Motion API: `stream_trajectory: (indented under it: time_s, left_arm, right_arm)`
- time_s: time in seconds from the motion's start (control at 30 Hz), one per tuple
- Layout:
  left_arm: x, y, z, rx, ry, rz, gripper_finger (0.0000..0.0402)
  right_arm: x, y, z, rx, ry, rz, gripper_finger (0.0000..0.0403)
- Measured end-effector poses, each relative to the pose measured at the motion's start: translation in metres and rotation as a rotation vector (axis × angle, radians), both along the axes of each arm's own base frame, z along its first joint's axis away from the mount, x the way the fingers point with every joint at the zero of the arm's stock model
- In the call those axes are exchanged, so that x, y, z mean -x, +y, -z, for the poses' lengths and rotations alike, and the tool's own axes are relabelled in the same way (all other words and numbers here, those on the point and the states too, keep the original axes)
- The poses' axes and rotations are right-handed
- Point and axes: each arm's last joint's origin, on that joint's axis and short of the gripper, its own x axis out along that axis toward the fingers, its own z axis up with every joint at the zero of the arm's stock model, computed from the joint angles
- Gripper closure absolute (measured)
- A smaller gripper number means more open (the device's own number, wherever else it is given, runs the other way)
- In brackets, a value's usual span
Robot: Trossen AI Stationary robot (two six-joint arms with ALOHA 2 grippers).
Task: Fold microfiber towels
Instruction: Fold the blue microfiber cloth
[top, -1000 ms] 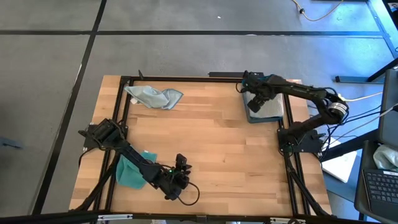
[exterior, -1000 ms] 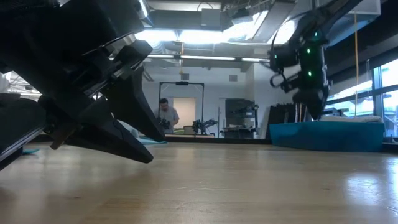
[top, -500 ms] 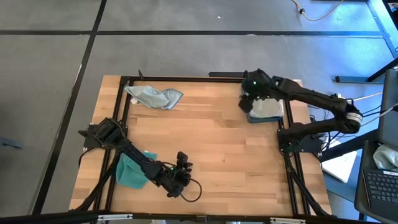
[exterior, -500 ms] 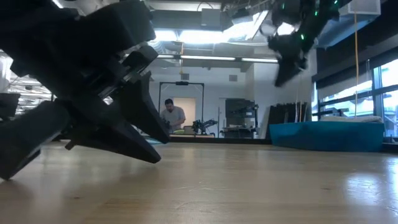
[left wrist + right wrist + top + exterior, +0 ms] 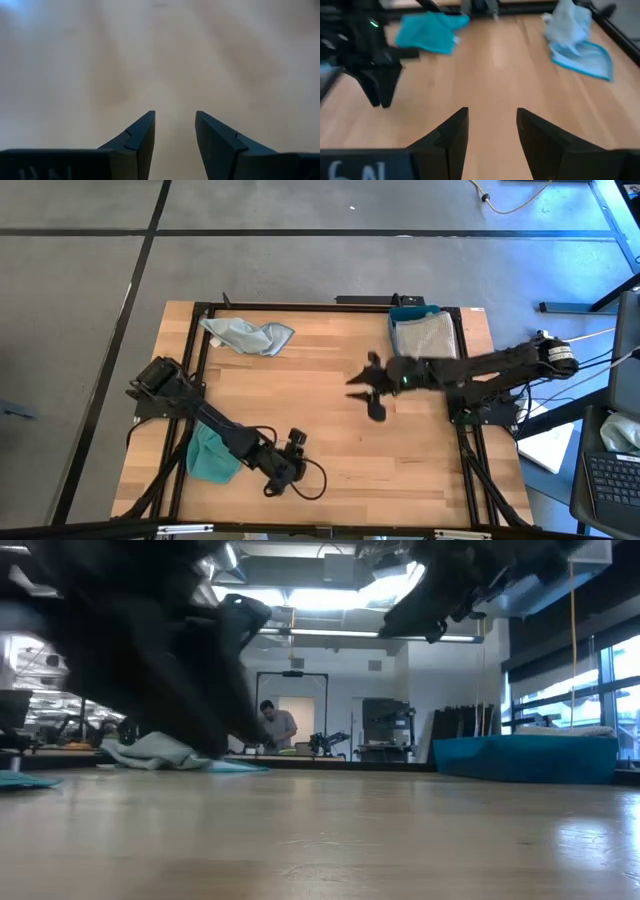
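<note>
I see the big wooden tabletop (image 5: pixel 330 430) from above. On it, at about two o'clock, sits the blue tray (image 5: pixel 424 340) with a folded grey towel (image 5: pixel 424 335) inside it.

My right arm reaches in from three o'clock toward the middle of the tabletop. My right gripper (image 5: pixel 366 387) hangs over bare wood just right of the middle. Its fingers (image 5: pixel 452 131) stand apart and hold nothing.

My left arm lies low along the side from nine o'clock to six o'clock. My left gripper (image 5: pixel 296 442) is near six o'clock, close to the wood. Its fingers (image 5: pixel 142 134) are apart too, with only bare wood between them.

A crumpled pale blue and grey towel (image 5: pixel 248 336) lies at about eleven o'clock, near the far edge. In my right wrist view I see it again (image 5: pixel 575 37), bunched up in a heap.

A teal towel (image 5: pixel 211 456) lies at about seven o'clock, partly under my left arm. It is well apart from the pale heap. My right wrist view shows it lying flat (image 5: pixel 431 31).

In the low view, a person (image 5: pixel 278 727) stands far back in the room behind the tabletop.
</note>
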Motion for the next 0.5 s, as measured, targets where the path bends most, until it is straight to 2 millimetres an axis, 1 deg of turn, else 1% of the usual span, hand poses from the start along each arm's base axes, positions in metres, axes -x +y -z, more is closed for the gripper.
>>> stream_trajectory:
  time_s: [0.07,0.1,0.17,0.23,0.3,0.4,0.5]
  left_arm:
    - [0.004,-0.003,-0.001,0.09,0.063,0.031,0.0269]
    - [0.007,-0.004,0.0,0.107,0.1,0.032,0.0269]
    - [0.017,-0.004,0.0,0.095,0.167,0.007,0.0269]
    - [0.028,0.0,-0.007,0.055,0.211,-0.055,0.0269]
    - [0.04,0.007,-0.017,0.027,0.263,-0.134,0.0269]
    - [0.059,0.022,-0.035,0.029,0.349,-0.273,0.0269]
    - [0.077,0.04,-0.049,0.023,0.436,-0.454,0.0269]
  right_arm:
    - [0.0,0.018,0.009,0.008,-0.06,0.0,0.0234]
    - [0.001,0.027,0.015,0.021,-0.072,0.003,0.0234]
    - [0.002,0.043,0.03,0.049,-0.068,0.004,0.0234]
    - [0.005,0.056,0.046,0.061,-0.035,0.004,0.0234]
    - [0.005,0.066,0.059,0.052,-0.006,0.014,0.0234]
    - [0.003,0.077,0.08,0.054,0.045,0.035,0.0234]
    - [-0.002,0.085,0.095,0.082,0.034,0.079,0.0234]
